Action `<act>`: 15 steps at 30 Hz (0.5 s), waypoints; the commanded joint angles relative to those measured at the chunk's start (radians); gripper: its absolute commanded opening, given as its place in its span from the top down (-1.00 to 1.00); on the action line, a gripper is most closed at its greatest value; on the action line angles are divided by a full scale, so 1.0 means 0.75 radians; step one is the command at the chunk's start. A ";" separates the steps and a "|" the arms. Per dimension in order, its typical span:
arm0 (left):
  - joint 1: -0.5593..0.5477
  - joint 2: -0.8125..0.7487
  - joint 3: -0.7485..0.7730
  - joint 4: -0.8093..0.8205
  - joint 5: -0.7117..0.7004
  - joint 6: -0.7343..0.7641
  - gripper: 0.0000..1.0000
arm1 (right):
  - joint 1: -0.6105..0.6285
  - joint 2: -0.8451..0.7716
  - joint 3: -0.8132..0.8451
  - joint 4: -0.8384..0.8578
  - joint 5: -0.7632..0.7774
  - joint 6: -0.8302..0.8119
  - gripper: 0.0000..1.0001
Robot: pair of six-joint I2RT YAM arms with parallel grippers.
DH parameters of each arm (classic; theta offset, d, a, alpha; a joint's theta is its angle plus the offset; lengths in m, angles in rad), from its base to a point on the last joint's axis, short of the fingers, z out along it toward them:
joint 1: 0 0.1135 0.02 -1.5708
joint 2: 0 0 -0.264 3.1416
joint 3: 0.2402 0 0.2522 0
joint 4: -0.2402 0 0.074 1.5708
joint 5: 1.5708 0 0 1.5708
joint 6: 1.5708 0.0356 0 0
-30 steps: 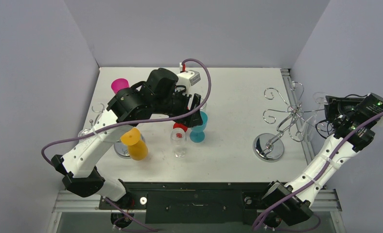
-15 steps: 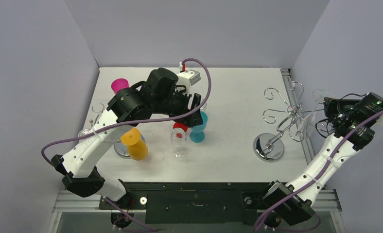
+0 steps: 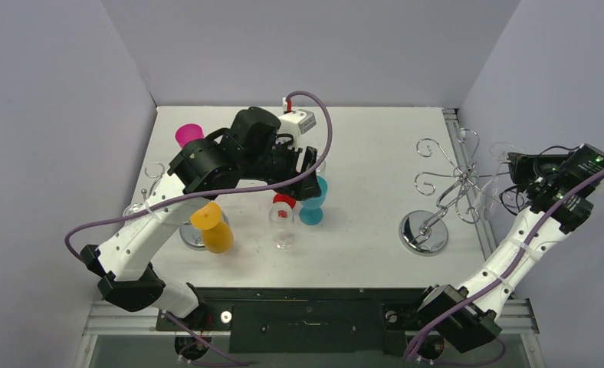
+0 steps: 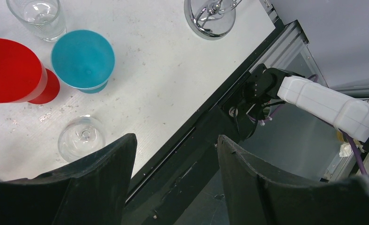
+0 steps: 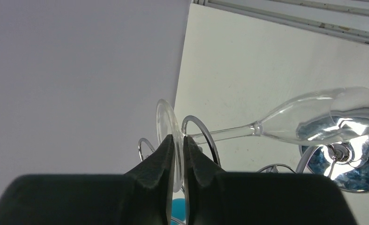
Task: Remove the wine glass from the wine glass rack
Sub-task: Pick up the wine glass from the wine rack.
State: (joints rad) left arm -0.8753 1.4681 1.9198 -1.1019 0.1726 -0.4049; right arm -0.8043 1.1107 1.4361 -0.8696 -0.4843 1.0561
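A robotics lab test cell: a white table [image 3: 375, 138] boxed in by bare lilac walls [image 3: 306, 46], aluminium rail [image 3: 456, 126] along its right edge, the left arm [image 3: 142, 230] and right arm [image 3: 513, 253] bolted at its near edge, trailing purple cables [image 3: 326, 123], a wine glass rack [image 3: 423, 232] and coloured plastic goblets [image 3: 213, 228] set out

Right claw [image 3: 513, 164] at chrome rack [image 3: 424, 231], left claw [image 3: 308, 173] above teal cup [image 3: 313, 202], orange cup [image 3: 214, 228] nearby

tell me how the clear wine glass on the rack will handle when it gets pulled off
Probably fragile: the wine glass has thin clear walls and a slender stem. Likely slippery, since the right gripper pinches only the smooth edge of its foot. It may swing or snag, because the stem seems to run through a wire loop of the rack.
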 commanded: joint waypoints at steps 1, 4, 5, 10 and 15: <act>-0.001 -0.037 0.029 0.068 0.024 -0.004 -0.22 | -0.011 0.016 0.038 0.001 -0.016 -0.027 0.98; -0.002 -0.038 0.031 0.072 0.024 -0.006 -0.22 | -0.018 0.014 0.056 0.002 -0.032 -0.016 1.00; -0.001 -0.038 0.033 0.073 0.023 -0.006 -0.22 | -0.021 0.013 0.060 0.007 -0.035 -0.006 1.00; -0.002 -0.041 0.034 0.074 0.023 -0.007 -0.22 | -0.054 -0.003 0.087 0.026 -0.049 0.029 1.00; -0.001 -0.046 0.030 0.076 0.023 -0.006 -0.22 | -0.088 -0.025 0.088 0.050 -0.052 0.057 1.00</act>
State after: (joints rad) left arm -0.8753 1.4681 1.9198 -1.1004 0.1734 -0.4072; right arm -0.8513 1.1164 1.4570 -0.8852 -0.5072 1.0710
